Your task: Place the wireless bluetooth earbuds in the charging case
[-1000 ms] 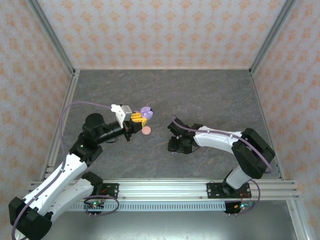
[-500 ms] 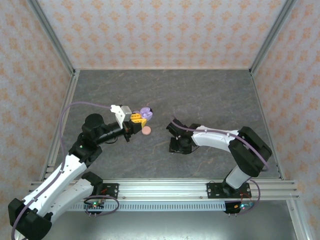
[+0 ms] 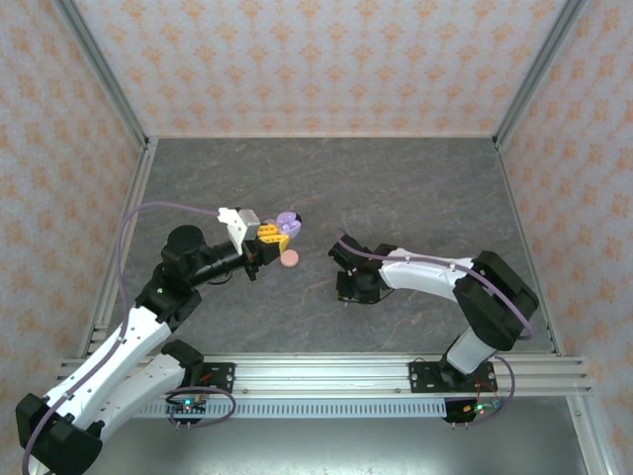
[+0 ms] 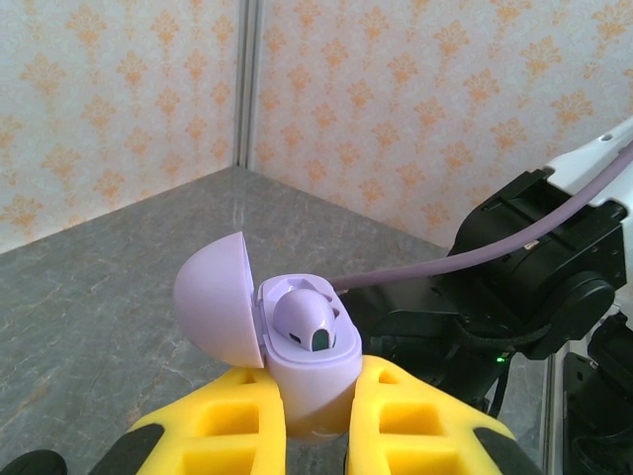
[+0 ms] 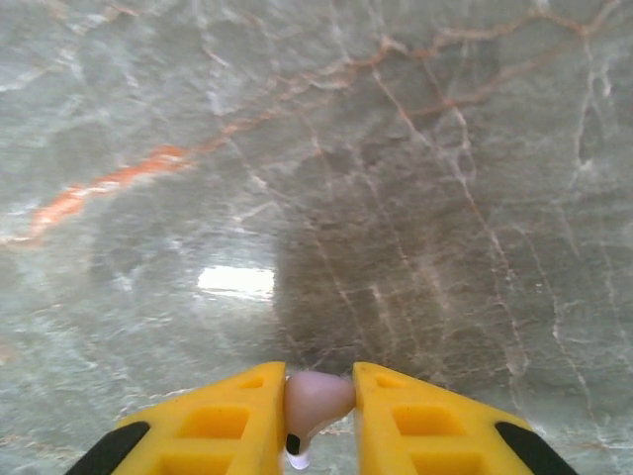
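Marble table | right pincer clamps earbud, mostly hidden | left pincer clamps case

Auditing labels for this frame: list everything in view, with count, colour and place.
charging case: 1, lavender, lid open, held in left gripper
seated earbud: 1, lavender, in the charging case
second earbud: 1, pale lavender-pink, in right gripper, low at the table
disc: 1, pink, round, on table beside left gripper
table: 1, grey marbled
walls: 3, cream with orange pattern, around table
left gripper: 1, yellow fingers, shut on charging case
right gripper: 1, yellow fingers, shut on second earbud
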Motion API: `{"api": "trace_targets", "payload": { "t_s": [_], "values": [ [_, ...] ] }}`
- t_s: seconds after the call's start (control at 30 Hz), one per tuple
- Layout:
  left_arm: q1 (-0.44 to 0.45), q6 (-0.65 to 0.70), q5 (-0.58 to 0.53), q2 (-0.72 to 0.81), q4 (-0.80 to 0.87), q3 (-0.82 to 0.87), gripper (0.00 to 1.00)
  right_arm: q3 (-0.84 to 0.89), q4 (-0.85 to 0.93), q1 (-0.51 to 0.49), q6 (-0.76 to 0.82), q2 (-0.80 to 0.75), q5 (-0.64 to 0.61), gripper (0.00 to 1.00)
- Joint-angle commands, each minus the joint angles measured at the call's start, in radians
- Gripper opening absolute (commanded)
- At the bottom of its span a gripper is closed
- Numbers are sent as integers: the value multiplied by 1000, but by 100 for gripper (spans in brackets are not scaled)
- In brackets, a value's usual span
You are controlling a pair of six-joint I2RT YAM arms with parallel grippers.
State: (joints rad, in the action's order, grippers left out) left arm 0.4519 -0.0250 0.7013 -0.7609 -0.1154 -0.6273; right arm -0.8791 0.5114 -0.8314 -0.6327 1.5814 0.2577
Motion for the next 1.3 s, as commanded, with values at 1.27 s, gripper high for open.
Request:
{"api": "trace_targets", "payload": {
  "t_s": [1.27],
  "values": [
    [24,-21,50,-136,-160,-44,7,-531,-89,-82,451,-229,-126,21]
  ]
}}
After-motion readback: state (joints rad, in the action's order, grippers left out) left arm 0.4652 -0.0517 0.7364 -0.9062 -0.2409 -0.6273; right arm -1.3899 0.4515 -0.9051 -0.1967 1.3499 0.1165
